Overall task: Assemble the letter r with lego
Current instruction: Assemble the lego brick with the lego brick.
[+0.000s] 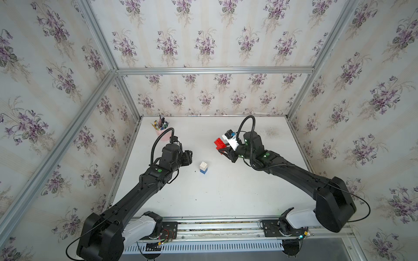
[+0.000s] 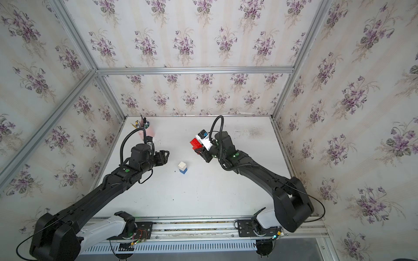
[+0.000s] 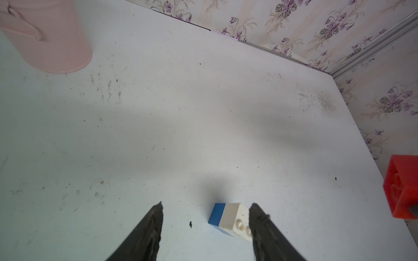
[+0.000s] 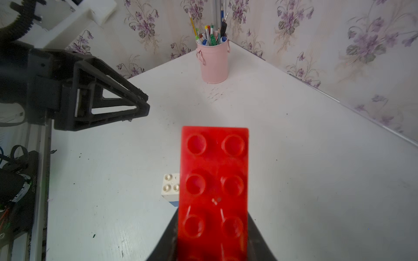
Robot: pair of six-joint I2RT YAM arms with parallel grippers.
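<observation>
A white brick stacked on a blue brick (image 1: 203,167) (image 2: 182,167) stands upright mid-table. My left gripper (image 1: 188,156) (image 2: 164,156) hovers open just left of the stack, apart from it. In the left wrist view the stack (image 3: 228,218) shows between the spread fingers (image 3: 156,223), close to one of them. My right gripper (image 1: 224,151) (image 2: 200,151) is raised to the stack's right and shut on a long red brick (image 1: 219,142) (image 4: 214,171), whose studs face the wrist camera. A darker red part under it may be a second red brick; I cannot tell.
A pink cup of pens (image 1: 163,132) (image 4: 213,61) stands at the table's far left corner. Flowered walls with metal frame posts close in the white table (image 1: 248,192) on three sides. The arm bases sit on a rail at the near edge.
</observation>
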